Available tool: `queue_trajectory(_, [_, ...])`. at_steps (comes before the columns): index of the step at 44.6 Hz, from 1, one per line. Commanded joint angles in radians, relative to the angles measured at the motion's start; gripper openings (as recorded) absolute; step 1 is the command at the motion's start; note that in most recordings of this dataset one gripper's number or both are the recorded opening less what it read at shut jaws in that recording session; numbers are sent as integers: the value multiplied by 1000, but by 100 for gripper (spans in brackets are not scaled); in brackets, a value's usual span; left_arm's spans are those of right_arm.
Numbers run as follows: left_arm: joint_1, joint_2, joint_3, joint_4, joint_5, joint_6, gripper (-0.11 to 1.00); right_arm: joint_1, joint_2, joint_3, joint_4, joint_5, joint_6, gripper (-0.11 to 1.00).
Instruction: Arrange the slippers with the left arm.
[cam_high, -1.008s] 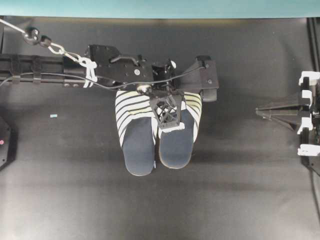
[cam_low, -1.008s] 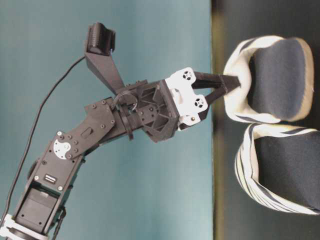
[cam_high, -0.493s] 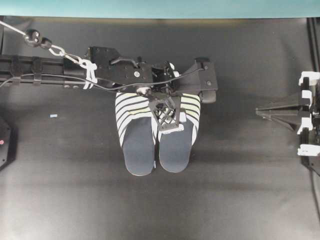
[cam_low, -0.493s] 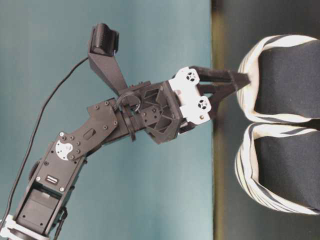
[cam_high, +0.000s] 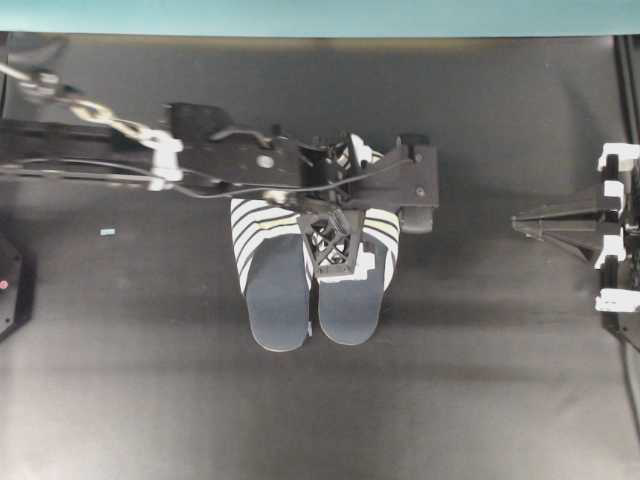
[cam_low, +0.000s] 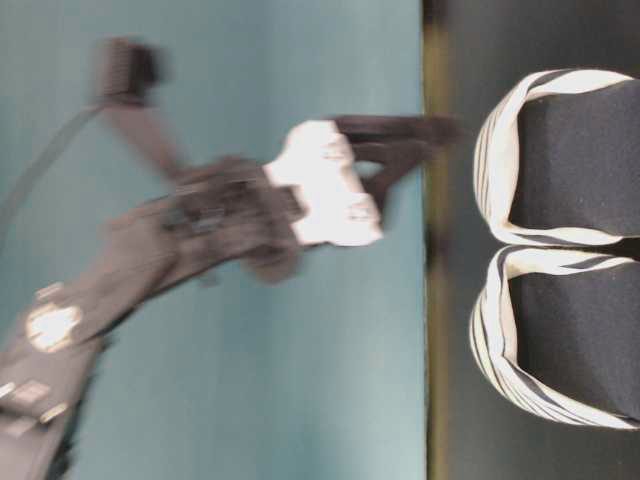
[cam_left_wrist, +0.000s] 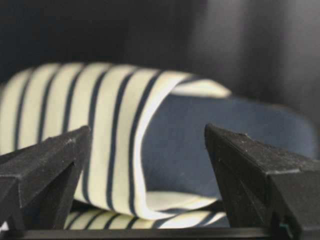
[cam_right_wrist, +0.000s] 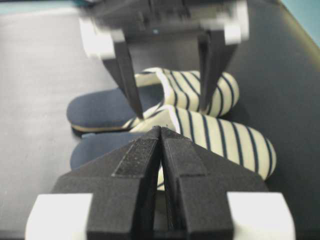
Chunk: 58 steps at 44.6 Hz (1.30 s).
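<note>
The two slippers lie flat and side by side on the black table, toes to the back: the left slipper (cam_high: 275, 290) and the right slipper (cam_high: 352, 305). Both also show in the table-level view, one (cam_low: 560, 150) above the other (cam_low: 570, 340). My left gripper (cam_high: 338, 255) hangs open above the right slipper's striped upper (cam_left_wrist: 100, 140), touching nothing. Its two black fingers (cam_left_wrist: 50, 165) stand wide apart, and from the side the left gripper (cam_low: 430, 150) is blurred. My right gripper (cam_right_wrist: 161, 131) is shut and empty, parked at the right (cam_high: 520, 224), pointing at the pair (cam_right_wrist: 220, 140).
A teal wall (cam_high: 320, 15) runs along the back edge. A small teal scrap (cam_high: 107, 232) lies on the table at the left. A black block with a red light (cam_high: 8, 285) sits at the left edge. The left arm's boom (cam_high: 80, 155) spans the back left.
The left gripper has opened and let go of the right slipper's upper. That slipper dropped from tilted to flat beside the other. The gripper has drawn up off it.
</note>
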Motion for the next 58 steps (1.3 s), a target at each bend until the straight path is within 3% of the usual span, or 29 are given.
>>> queue_trajectory(1, [-18,-107,31,2,-60,3,88,5,5,-5,5,-11,8,0])
queue_trajectory(14, [-52,-353,252,2,-155,-15,88,5,2,6,6,-11,6,0])
queue_trajectory(26, [-66,-482,420,2,-272,-15,88,5,-2,5,6,-20,6,0])
queue_trajectory(58, [-74,-796,726,2,-489,-15,88,25,-6,15,6,-20,8,0])
